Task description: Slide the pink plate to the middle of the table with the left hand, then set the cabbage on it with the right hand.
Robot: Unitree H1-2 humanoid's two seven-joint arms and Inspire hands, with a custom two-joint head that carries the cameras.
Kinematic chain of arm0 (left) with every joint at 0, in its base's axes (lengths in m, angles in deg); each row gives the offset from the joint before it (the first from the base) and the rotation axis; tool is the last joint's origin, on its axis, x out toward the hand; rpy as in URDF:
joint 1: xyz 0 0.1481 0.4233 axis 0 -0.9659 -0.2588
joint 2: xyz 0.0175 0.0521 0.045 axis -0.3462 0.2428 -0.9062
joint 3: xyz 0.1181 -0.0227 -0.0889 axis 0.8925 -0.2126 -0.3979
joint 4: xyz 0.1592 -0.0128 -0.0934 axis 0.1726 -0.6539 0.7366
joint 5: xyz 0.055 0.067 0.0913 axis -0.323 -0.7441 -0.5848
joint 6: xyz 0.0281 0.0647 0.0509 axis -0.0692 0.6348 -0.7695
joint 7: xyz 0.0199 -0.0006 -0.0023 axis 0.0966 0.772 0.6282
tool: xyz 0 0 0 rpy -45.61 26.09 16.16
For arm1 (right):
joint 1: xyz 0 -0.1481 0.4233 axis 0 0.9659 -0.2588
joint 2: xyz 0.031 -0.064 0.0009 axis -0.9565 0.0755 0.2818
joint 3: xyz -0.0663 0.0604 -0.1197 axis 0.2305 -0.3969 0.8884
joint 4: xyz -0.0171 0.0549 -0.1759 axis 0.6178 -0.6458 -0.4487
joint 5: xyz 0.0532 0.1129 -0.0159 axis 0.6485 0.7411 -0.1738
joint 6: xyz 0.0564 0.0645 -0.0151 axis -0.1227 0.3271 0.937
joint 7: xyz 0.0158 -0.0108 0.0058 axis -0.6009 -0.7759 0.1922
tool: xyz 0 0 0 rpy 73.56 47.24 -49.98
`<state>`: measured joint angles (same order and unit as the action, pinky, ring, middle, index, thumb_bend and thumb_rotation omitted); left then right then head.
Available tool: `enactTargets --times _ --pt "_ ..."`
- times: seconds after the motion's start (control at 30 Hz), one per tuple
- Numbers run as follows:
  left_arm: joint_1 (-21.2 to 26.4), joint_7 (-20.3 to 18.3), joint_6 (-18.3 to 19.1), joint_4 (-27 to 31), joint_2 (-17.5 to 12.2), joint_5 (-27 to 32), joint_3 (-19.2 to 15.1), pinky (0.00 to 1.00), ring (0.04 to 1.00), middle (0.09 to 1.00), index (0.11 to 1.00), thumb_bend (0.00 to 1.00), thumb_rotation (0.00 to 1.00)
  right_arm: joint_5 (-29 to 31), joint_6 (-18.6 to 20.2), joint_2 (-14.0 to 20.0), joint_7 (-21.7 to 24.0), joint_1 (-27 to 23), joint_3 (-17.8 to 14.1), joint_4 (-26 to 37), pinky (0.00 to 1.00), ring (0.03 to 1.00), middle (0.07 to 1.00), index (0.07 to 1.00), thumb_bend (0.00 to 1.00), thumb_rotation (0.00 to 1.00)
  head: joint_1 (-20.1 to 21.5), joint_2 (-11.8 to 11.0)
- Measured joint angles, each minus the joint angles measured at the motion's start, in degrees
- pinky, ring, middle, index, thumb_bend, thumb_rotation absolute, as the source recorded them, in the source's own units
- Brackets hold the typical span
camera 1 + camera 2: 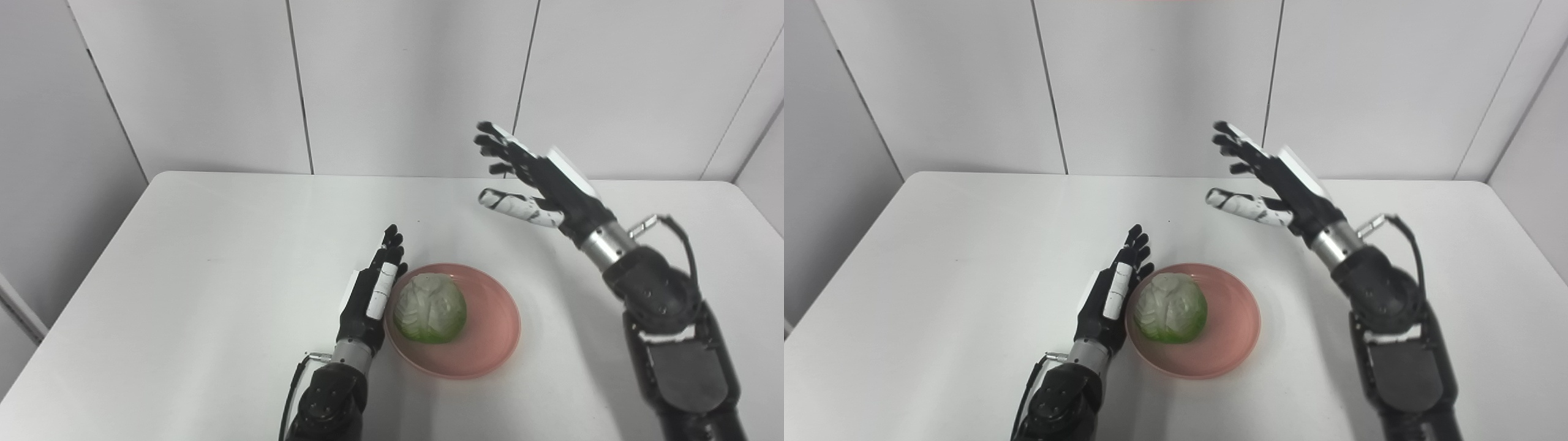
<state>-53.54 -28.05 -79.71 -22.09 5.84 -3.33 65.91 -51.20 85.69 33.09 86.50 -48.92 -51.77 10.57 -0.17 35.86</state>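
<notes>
On the white tabletop (pixel 214 257), toward its near middle: pink plate (pixel 490 343) — round, shallow, lying flat. Resting inside the plate, on its left half: green cabbage (pixel 430 307), pale and veined on top, brighter green low down, close against the plate's left rim.

Just left of the plate: left hand (pixel 372 300), black with white panels, arm entering from the bottom edge. Fingers straight, held side by side and pointing away toward the far wall, palm side turned to the plate. Gripping nothing; lying alongside the plate's left rim, with the fingertips reaching past the rim's far-left curve. Whether touching the rim or just short of it — cannot tell from either view.

Beyond the plate and to its right, raised well above the tabletop: right hand (pixel 539 180), also black and white, on a dark forearm rising from the bottom right corner. Fingers spread wide and reaching up and to the left, thumb jutting out separately below them toward the space over the plate's far edge. Holding nothing, well clear of both cabbage and plate.

Behind the plate, past the tabletop's far edge: plain white wall panels (pixel 404 79) with thin dark vertical seams, angled in at both sides.
</notes>
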Motion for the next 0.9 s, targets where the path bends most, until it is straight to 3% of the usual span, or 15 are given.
enactTargets --times 0.13,0.33,0.53,0.77,0.9 --pt "-0.05 0.24 -0.12 0.11 -0.08 -0.23 -0.14 0.92 0.994 0.994 1.000 0.94 0.92 5.63 0.43 -3.87 -4.07 3.14 -2.93 -0.78 0.91 0.911 0.924 0.975 1.00 0.98 0.09 0.09" --pt "-1.11 1.15 -0.27 1.48 -0.20 -1.66 -0.11 0.96 1.000 1.000 1.000 0.96 0.93 10.77 1.93 -7.54 -9.52 6.79 -5.50 -3.57 0.92 0.922 0.916 0.955 1.00 1.00 0.17 0.18" --pt "-1.28 2.58 -1.01 1.60 -0.20 -3.35 -0.21 1.00 1.000 1.000 1.000 0.91 0.94 12.11 2.18 -9.30 -12.32 9.98 -5.21 -5.39 0.95 0.928 0.927 0.949 1.00 1.00 0.35 0.35" --pt "-1.40 7.02 -4.40 1.30 0.18 -6.68 -0.31 1.00 1.000 1.000 1.000 0.86 0.95 11.71 2.06 -10.65 -14.18 12.56 -3.42 -6.45 1.00 0.930 0.932 0.942 1.00 1.00 0.17 0.44" --pt "-1.40 7.65 -5.22 1.13 0.16 -6.98 -0.21 1.00 1.000 1.000 1.000 0.84 0.96 9.23 1.11 -10.41 -15.39 13.49 -1.79 -6.17 1.00 0.974 0.939 0.958 0.93 1.00 0.00 0.35"
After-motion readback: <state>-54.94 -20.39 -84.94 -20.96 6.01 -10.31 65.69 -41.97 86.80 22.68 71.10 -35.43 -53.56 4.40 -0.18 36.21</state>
